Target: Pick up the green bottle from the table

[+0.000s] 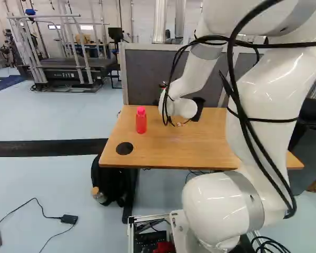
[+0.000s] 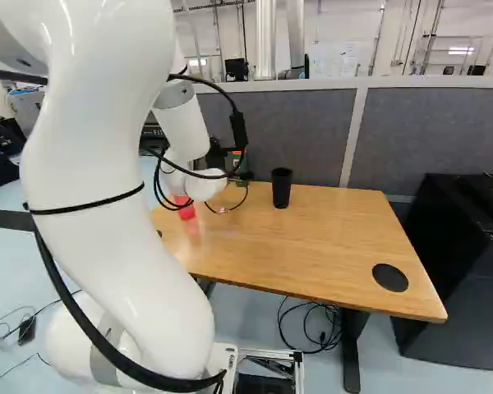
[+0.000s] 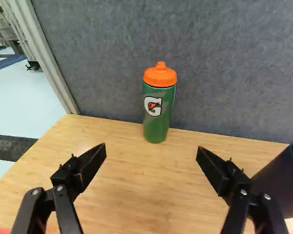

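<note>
Obscuring green bottle (image 3: 157,114) partly, right base view: cable (image 2: 239,131).

A hand could pass over the pale wooden tabletop (image 3: 139,178) to the near side of the green cylindrical bottle with an orange lid (image 3: 156,114). A grey fabric-covered partition (image 3: 234,73) blocks its far side. The black cylindrical cup (image 3: 279,183) and red pink-capped bottle (image 1: 141,122) flank that approach.
</note>
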Robot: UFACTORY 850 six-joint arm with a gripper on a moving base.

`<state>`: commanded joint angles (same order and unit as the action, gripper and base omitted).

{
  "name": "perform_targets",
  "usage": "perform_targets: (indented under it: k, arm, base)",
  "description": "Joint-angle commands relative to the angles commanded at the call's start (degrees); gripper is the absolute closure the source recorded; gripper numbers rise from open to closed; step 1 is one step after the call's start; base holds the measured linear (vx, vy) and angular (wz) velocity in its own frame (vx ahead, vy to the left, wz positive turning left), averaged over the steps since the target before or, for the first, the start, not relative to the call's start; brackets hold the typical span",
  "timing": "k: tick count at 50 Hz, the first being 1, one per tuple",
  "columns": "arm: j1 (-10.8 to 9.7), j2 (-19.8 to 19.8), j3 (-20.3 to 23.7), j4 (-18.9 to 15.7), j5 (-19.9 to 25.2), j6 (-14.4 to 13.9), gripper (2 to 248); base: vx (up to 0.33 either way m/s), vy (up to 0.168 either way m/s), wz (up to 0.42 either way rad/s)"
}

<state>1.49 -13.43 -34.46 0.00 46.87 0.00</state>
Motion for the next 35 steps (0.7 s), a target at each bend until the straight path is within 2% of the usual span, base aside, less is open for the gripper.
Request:
perform_targets:
  k: [23,35]
  arm:
    - [-0.4,-5.9,-7.1,0.0,-3.6,0.0,3]
    - [-0.7,-8.9,-10.8,0.0,-4.0,0.0,3]
  base:
    - [0.0,0.0,0.0]
    - [0.0,0.0,0.0]
